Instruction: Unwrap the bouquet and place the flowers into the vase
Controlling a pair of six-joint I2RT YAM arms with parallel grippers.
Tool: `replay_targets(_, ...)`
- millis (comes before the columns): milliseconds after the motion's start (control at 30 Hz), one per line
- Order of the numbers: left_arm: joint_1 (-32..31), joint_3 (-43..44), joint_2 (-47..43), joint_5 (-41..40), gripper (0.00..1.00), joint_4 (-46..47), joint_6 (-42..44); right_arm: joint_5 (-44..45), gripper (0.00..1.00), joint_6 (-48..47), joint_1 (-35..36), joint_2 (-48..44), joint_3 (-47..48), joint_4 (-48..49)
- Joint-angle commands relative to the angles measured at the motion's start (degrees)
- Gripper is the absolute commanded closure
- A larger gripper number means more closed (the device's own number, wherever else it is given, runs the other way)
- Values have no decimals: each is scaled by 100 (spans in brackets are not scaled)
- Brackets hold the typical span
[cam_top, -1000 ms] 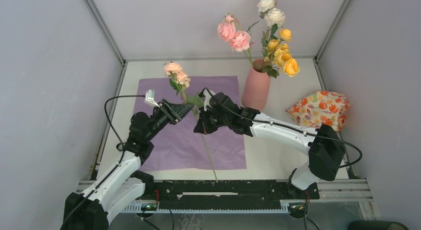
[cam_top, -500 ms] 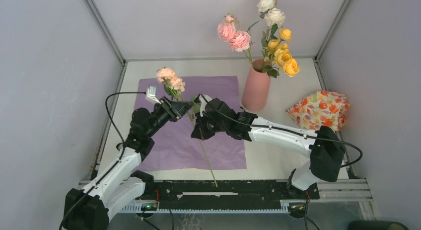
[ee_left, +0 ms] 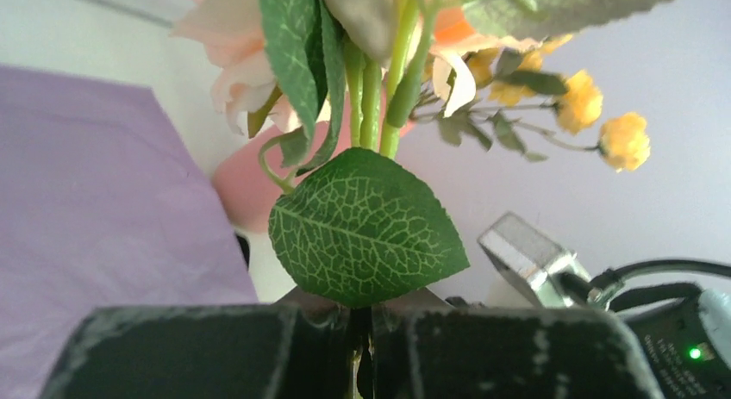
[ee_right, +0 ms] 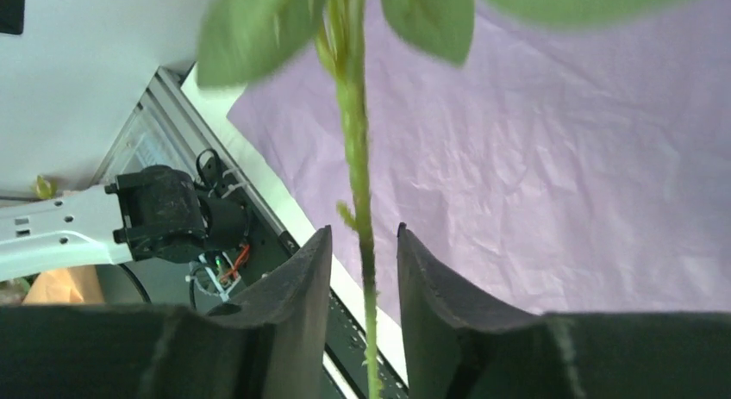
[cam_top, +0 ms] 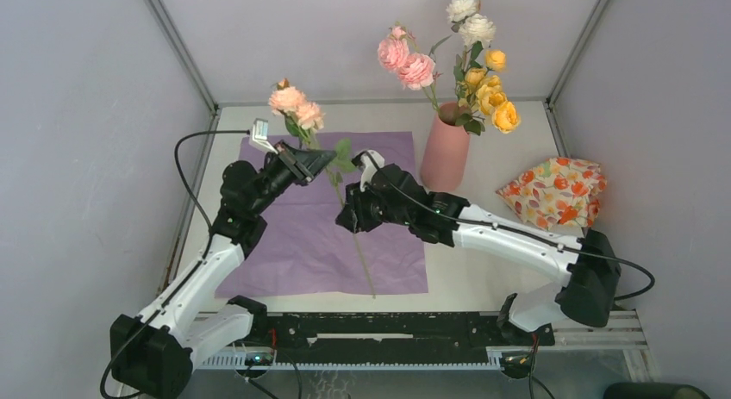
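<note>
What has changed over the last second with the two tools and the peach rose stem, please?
The left tool closed on the peach rose just under a leaf; the right tool, which had clamped the stem, opened, and the stem now stands between its parted fingers. Before opening, the right arm carried the rose up. The vase with its flowers, the purple paper and the orange-flowered bundle stayed put.

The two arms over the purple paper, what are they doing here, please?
The left gripper is shut on a peach rose stem just below a leaf, holding it over the flat purple paper. The right gripper stands open around the same stem lower down. The pink vase behind already holds pink, white and yellow flowers.
</note>
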Motion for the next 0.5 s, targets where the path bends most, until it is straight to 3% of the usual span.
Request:
replay_targets(0,15,905,356,16,98,825,-87,588,54,17,-207,-624,27,-231)
replay_targets(67,-19,1258,597,67,98,1003,-185,732,47,15,-302,-831,32,-362)
replay_targets(267,-294,2730,1357,82,98,993,-23,2010,46,-104,-303,-1699,7,-914)
replay_targets(367,-575,3580,1795,24,98,753,346,2846,36,13,-286,-2367,-308,-920)
replay_targets(467,-989,4431,2170,-216,97,231,1077,2812,31,321,-622,-3071,-671,-889)
